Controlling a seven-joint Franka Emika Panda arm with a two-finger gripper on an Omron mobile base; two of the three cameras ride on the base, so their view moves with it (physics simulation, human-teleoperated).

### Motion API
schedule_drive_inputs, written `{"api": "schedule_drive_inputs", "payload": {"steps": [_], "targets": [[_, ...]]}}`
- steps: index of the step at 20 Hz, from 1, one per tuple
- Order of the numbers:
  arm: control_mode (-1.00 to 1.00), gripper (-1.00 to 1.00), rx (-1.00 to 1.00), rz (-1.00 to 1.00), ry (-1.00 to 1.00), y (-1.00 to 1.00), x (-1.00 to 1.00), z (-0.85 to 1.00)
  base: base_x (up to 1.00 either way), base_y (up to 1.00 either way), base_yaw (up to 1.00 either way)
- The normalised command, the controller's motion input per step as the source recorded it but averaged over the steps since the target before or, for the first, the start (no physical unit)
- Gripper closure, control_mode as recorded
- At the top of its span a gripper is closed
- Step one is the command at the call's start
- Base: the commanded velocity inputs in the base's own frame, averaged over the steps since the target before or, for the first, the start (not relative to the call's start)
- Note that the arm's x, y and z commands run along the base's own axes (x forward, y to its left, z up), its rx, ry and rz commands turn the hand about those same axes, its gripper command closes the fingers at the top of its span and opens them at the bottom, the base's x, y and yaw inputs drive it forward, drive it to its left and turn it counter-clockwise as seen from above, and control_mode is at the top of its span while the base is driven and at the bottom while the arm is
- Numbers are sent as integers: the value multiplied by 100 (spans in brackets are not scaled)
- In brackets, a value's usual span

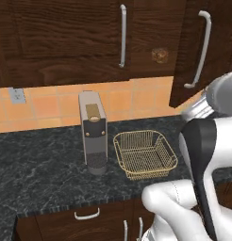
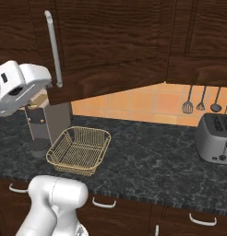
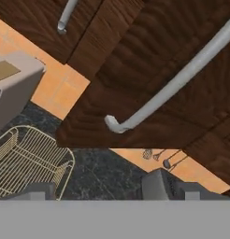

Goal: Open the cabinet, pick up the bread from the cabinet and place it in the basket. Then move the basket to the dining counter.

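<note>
Nearest, our gripper [image 3: 110, 189] shows two dark tips held apart, pinching nothing, aimed up at the door's steel bar handle [image 3: 175, 81], likely because we are swinging that door wide. Below, the golden wire-mesh basket [image 1: 145, 154] sits empty mid-worktop beside the coffee machine [image 1: 93, 132], ready to receive. Farthest, the bread [image 1: 160, 55], a rounded brown lump, rests inside the wood-grain cabinet [image 1: 66, 37], behind the ajar door.
</note>
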Motion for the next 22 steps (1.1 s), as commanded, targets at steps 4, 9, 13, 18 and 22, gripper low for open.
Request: {"api": "schedule_drive_inputs", "payload": {"steps": [4,9,13,18,22], "targets": [[-100,-100,-12,-7,0,97,67,0,0,0,0],[-100,-100,-18,-15,7,96,68,24,0,0,0],[-100,-100,-13,-29,16,22,98,2,0,0,0],[-100,-100,-7,-40,19,-7,100,-3,0,0,0],[-100,-100,3,-36,5,-71,13,7,0,0,0]]}}
